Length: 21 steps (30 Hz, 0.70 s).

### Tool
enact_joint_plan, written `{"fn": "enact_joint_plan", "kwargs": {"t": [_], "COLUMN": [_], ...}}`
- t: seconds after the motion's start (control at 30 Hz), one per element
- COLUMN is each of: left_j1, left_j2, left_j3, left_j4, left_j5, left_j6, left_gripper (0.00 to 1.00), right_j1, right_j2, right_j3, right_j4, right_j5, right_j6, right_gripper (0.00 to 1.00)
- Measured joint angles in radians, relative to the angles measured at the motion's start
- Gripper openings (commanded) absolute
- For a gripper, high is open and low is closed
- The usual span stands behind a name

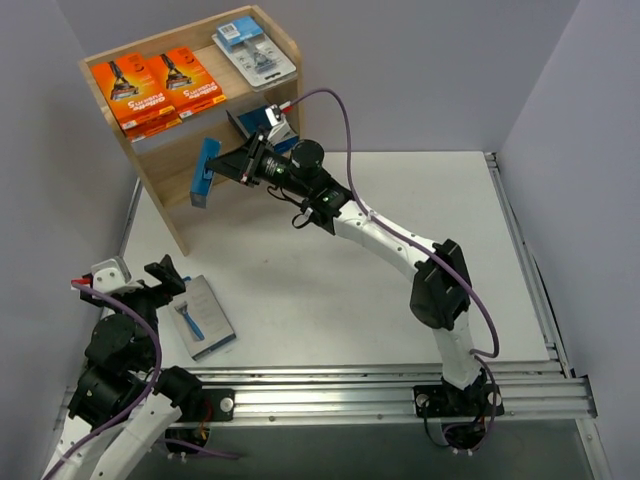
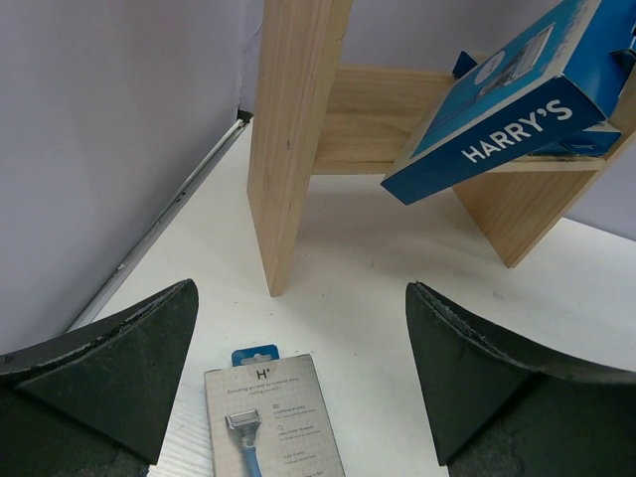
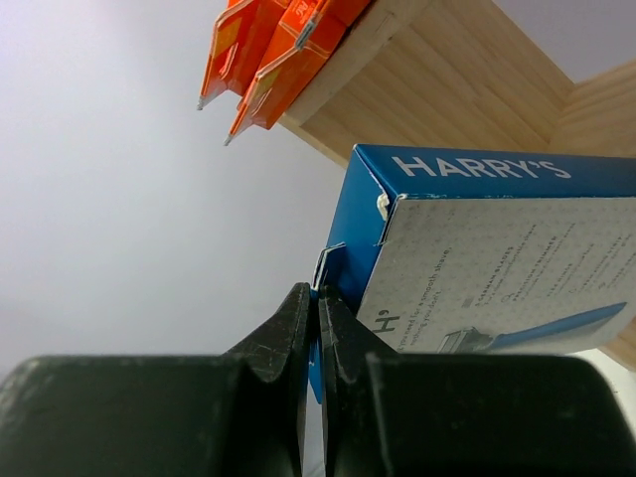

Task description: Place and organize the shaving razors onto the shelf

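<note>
The wooden shelf [image 1: 160,165] stands at the back left. Orange razor packs [image 1: 158,86] and a clear blister pack [image 1: 255,50] lie on its top, and a blue box [image 1: 270,122] sits on the lower tier. My right gripper [image 3: 317,293] is shut on the hang tab of a blue-and-grey razor box [image 3: 497,258]. That box [image 1: 206,172] hangs tilted in front of the lower tier's opening. Another grey razor pack [image 2: 273,417] lies flat on the table. My left gripper [image 2: 298,368] stands open just behind and above it, touching nothing.
The shelf's side panel [image 2: 293,129] stands on the table ahead of my left gripper. A grey wall [image 1: 40,200] runs close along the left, and a metal rail [image 1: 400,385] crosses the near table edge.
</note>
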<state>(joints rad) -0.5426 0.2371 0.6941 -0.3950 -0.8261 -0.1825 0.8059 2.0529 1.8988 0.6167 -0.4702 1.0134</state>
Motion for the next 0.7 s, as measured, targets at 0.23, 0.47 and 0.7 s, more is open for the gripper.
{"fn": "enact_joint_plan", "kwargs": {"t": [0.23,0.47,0.7], "left_j1": [-0.012,-0.022,-0.026], "left_j2": [0.0,0.002,0.004], "left_j3": [-0.002,-0.003,-0.003], "left_j4": [0.001,0.003,0.003], "left_j5": [0.014,0.02,0.024], "left_j6": [0.005,0.007,0.007], "left_gripper": [0.95,0.95,0.95], "right_j1": [0.0,-0.011,-0.053], "right_j2": [0.035,0.048,-0.009], "right_j3": [0.005,-0.023,-0.206], "right_j4": [0.082,0.176,0.319], "right_j5": [0.004,0.019,0.064], "right_j6": [0.039,0.088,0.144], "right_gripper": [0.0,0.0,0.0]}}
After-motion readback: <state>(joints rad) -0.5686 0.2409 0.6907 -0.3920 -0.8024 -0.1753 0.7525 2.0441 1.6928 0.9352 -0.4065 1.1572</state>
